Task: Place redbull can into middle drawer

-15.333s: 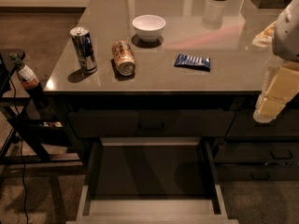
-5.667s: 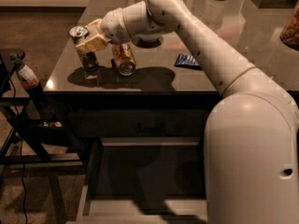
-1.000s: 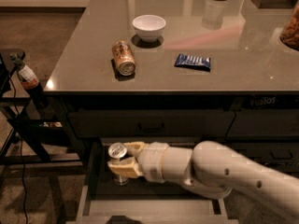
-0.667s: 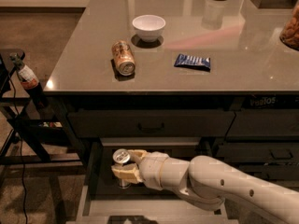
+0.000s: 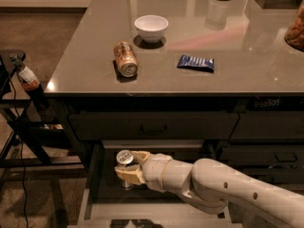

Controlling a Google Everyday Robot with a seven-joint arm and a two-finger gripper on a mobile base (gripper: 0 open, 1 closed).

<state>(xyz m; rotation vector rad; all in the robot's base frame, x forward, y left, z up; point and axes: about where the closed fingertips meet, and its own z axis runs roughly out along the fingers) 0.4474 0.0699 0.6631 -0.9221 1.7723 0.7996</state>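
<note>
The cream two-finger gripper (image 5: 130, 167) is inside the left part of the open, wide dark-grey middle drawer (image 5: 152, 210), its fingers (image 5: 124, 175) clamped around the upright, slim, silver-topped redbull can (image 5: 125, 157).

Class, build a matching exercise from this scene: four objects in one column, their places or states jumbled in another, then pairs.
1 tall slim blue-and-silver redbull can
2 short tan-gold can
3 round white bowl
4 flat dark-blue packet

A on its side on the grey table
B held upright by the gripper inside the open middle drawer
C flat, right of the tan-gold can
D upright, behind the tan-gold can

Pairs: 1-B, 2-A, 3-D, 4-C
</note>
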